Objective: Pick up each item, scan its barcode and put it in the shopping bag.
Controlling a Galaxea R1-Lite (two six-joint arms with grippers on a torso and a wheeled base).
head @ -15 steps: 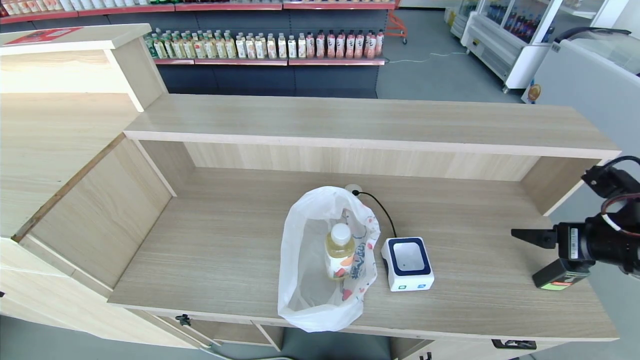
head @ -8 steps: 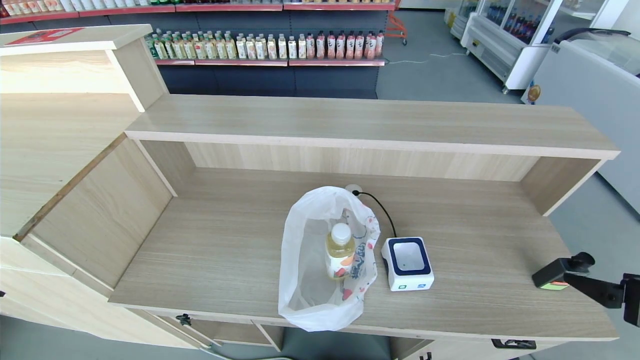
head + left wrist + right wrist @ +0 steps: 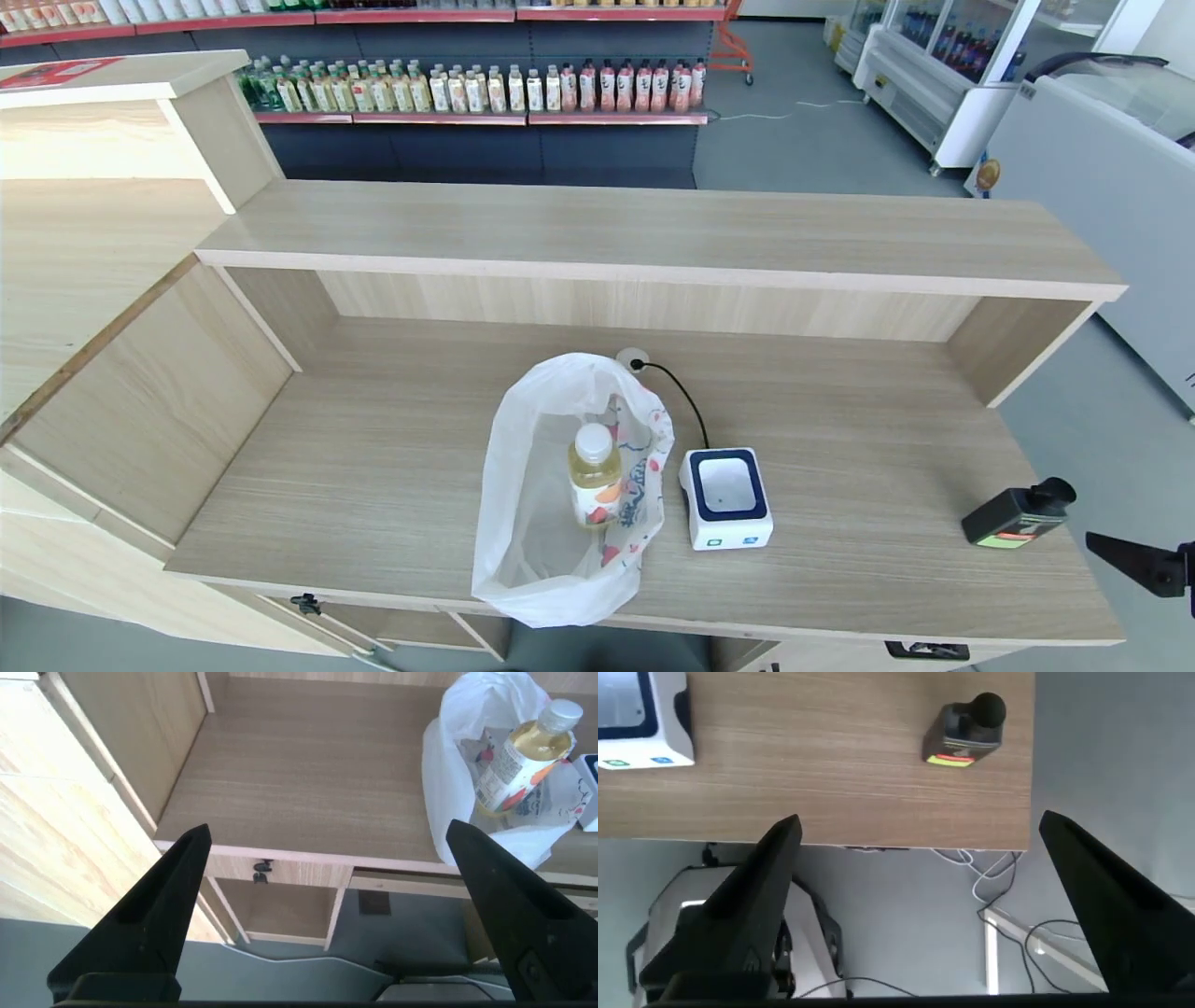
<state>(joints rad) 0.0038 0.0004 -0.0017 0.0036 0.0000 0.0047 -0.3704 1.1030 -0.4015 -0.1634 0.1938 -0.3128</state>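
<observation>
Standing upright near the right front corner of the counter, the small dark bottle is the one item not yet bagged. Its long axis runs straight up, with the round black cap on top and the labelled base on the counter. The right gripper hangs just off that same corner, outside the counter's edge, with the bottle standing inward and ahead of it. Its fingers are spread wide, holding and touching nothing. I judge this arm far the nearer for the pick. The left gripper sits off the front edge toward the left, also spread wide and empty, well apart from the dark bottle. The shopping bag stands at the middle front with a drink bottle inside, and the scanner sits just beside it on the right.
</observation>
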